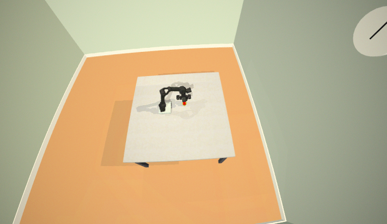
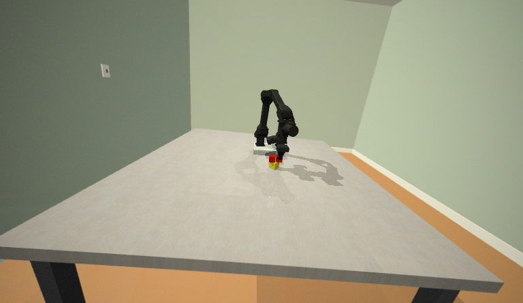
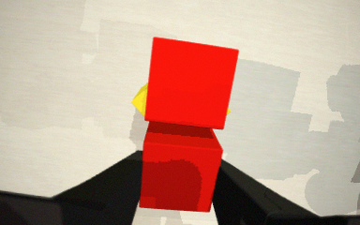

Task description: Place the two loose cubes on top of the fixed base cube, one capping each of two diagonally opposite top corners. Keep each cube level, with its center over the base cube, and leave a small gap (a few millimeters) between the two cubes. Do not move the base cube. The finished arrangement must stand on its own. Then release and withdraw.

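Observation:
A yellow base cube (image 2: pixel 274 165) (image 3: pixel 139 101) stands on the table (image 2: pixel 184 211) (image 1: pixel 177 139). One red cube (image 3: pixel 189 82) (image 2: pixel 272 158) rests on top of it and hides most of it in the wrist view. My gripper (image 3: pixel 178 162) (image 2: pixel 279 156) (image 1: pixel 184 100) is shut on a second red cube (image 3: pixel 180 171) (image 2: pixel 279 160). It holds that cube level, right beside the resting one and at about the same height, over the near side of the base cube. No gap shows between the two red cubes. Whether the held cube touches the base is hidden.
The arm's white mounting plate (image 1: pixel 169 107) (image 2: pixel 261 150) lies on the table just behind the cubes. The arm's shadows fall on the table around them.

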